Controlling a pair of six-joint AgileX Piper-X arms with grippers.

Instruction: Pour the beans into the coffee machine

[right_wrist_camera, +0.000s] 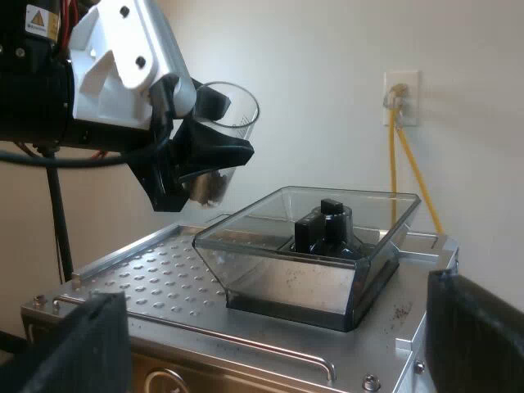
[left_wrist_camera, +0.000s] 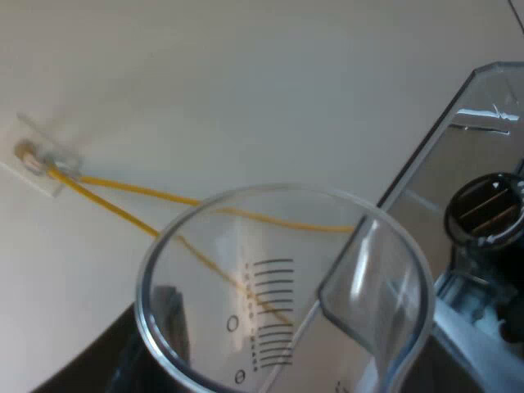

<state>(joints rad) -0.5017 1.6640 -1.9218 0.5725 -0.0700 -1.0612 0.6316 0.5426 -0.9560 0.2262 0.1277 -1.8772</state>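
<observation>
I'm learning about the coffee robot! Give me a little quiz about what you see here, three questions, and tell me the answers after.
1. True or false: the measuring glass stands on the espresso machine.
2. What colour is the cable hanging from the wall socket? A red, B yellow, C blue.
3. Fill the gap: the black knob sits inside the bean ____.

Key:
1. False. The left jaws hold it in the air above the machine, near the bean hopper.
2. B.
3. hopper.
</observation>
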